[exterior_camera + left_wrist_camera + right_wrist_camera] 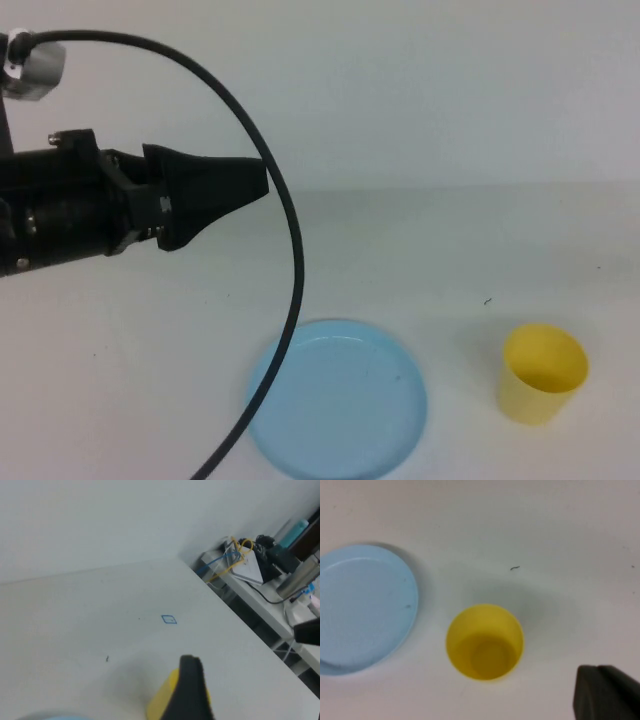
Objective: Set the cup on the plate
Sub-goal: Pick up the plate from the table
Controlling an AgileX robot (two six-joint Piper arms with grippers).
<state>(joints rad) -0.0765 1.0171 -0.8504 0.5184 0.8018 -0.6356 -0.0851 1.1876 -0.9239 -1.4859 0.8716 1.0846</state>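
I see the cup [543, 373] upright at three o'clock of the plate [337, 400], apart; left gripper [255, 181] raised at ten o'clock, clench uncertain; right gripper [607, 692] clenched empty above the cup.

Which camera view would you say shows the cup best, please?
The right wrist view: the cup shows whole, open mouth up. The high view shows it small, near the edge; in the left wrist view a dark finger hides part of it.

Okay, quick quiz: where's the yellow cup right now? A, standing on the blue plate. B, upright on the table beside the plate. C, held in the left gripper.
B: the cup stands upright on the table, apart from the plate.
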